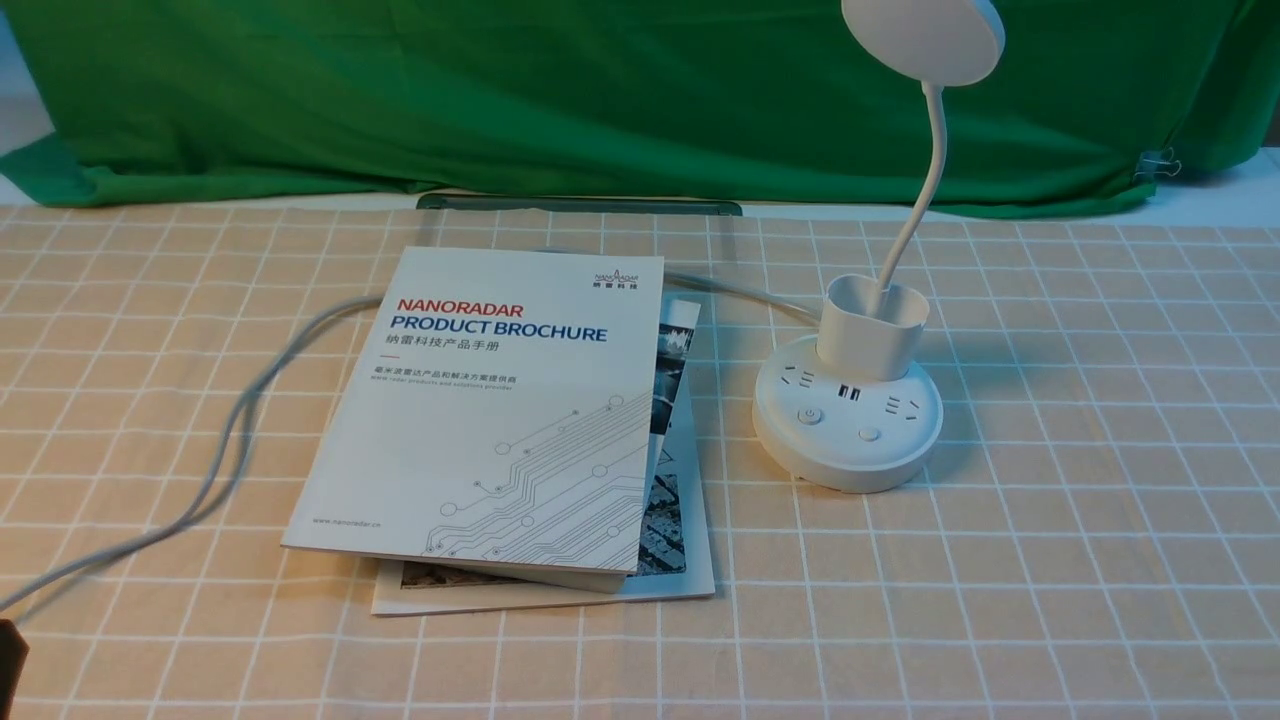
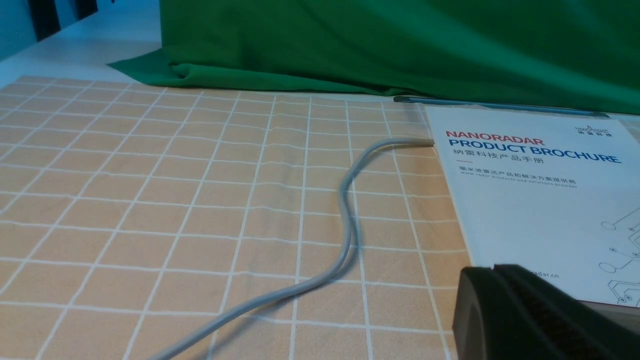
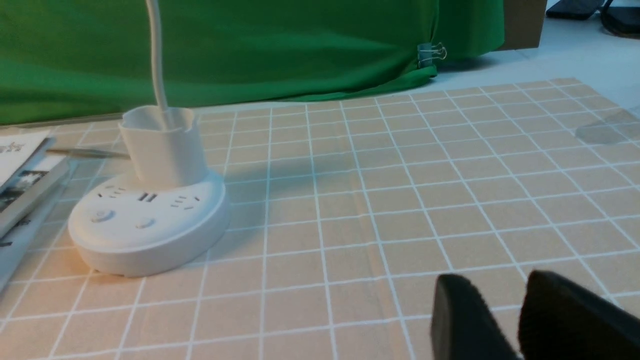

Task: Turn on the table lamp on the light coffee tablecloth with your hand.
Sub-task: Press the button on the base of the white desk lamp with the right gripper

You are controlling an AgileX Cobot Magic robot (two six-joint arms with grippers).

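- Right gripper [image 3: 501, 295]: black, low over the light coffee tablecloth [image 1: 1050, 560]; jaws a little apart with nothing between them; bare cloth lies between it and the lamp.
- Left gripper [image 2: 492, 272]: black, low over the same cloth, well short of the brochure; its fingers seem pressed together, though only the tips show at the picture's edge.
- Table lamp [image 1: 850, 420]: white, upright on the tablecloth, right of centre in the front view; round base with sockets and two buttons [image 1: 810, 415] on the near side, a cup-shaped holder on top, a thin neck curving up to a disc head partly cut off by the top edge.
- Brochure [image 1: 500, 400]: white, printed "NANORADAR PRODUCT BROCHURE", lying flat just left of the lamp base, on top of a second booklet [image 1: 690, 560] skewed beneath it.
- Grey cord [image 1: 230, 440]: runs from under the brochure, curving across the cloth toward the near left.
- Green cloth [image 1: 500, 90]: draped along the far edge, with a binder clip [image 1: 1158, 163] at its right end.
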